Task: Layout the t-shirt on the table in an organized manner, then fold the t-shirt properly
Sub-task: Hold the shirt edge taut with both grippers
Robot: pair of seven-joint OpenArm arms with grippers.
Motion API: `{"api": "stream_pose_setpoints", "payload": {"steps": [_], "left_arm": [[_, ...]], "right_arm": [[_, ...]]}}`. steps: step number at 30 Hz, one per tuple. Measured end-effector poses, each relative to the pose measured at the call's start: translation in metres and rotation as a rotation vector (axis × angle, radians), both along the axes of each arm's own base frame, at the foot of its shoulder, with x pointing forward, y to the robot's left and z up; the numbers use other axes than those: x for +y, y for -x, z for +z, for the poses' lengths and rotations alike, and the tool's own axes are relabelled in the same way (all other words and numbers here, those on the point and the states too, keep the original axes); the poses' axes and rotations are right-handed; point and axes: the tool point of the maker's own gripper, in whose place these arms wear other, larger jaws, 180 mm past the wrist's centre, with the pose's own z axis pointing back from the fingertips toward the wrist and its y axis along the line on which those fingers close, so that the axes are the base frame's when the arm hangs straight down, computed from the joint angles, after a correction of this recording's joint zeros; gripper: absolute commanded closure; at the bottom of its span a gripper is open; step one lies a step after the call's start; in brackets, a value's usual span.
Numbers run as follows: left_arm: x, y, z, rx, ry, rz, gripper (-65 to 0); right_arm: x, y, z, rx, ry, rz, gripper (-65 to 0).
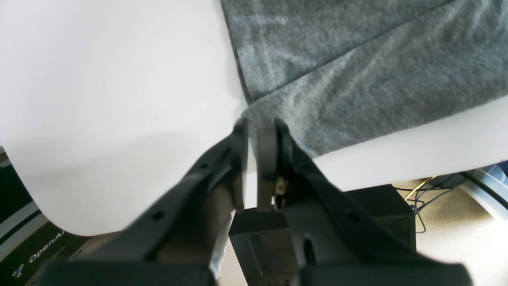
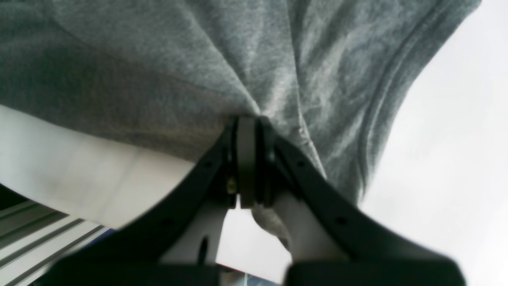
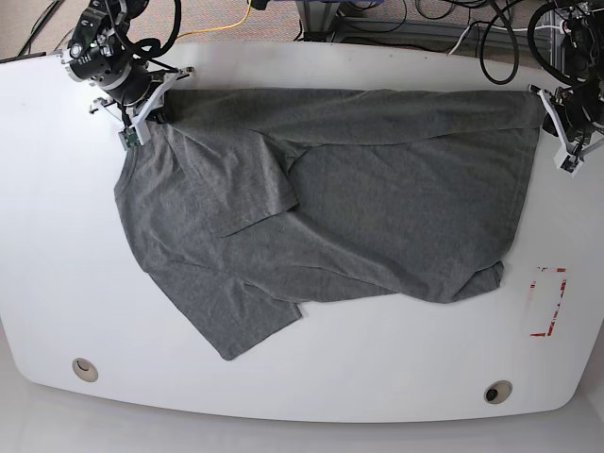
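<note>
glossy white tabletop, red tape mark, cables behind | left pincer pressed together at plain heather-grey t-shirt corner | right pincer pinching shirt

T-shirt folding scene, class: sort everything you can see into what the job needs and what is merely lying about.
Part of the job:
- t-shirt
- table
- left tool
- right tool

Merely lying about:
- red tape mark
- grommet holes
- cables
</note>
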Motion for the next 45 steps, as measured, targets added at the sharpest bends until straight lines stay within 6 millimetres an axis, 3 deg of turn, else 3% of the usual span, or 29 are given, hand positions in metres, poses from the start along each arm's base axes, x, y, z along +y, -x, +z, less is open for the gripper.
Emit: {"api": "stream_pose_setpoints", "payload": {"steps": [3,8,11,25,32,40,42,45], "left_arm": [[0.000,0.000,0.000,0.000,0.000,0.000,-7.4],[0.000,0.000,0.000,0.000,0.000,0.000,-26.2],[0.000,0.000,0.000,0.001,0.000,0.001,-32.9],[0.005,0.015,-0.043,0.087,0.121,0.137,-31.9],[0.026,0.031,-0.047,0.104,0.122,0.234,-32.1],[0.023,0.025,-0.046,0.085,0.136,0.229,-31.7],[0.023,0.025,-0.046,0.088,0.135,0.230,-29.3],[0.021,0.026,-0.048,0.101,0.131,0.217,-20.8]], "right_arm": [[0.000,0.000,0.000,0.000,0.000,0.000,0.0],[0.000,-0.001,0.000,-0.002,0.000,0.000,0.0],[0.000,-0.001,0.001,-0.003,0.000,0.001,0.0],[0.001,-0.002,0.001,-0.004,0.000,0.003,0.0],[0.000,-0.002,0.001,-0.004,0.002,0.003,0.0],[0.001,-0.002,0.000,-0.003,0.002,0.004,0.0],[0.001,-0.002,0.000,-0.003,0.002,0.004,0.0],[0.001,-0.002,0.001,-0.004,0.002,0.004,0.0]]}}
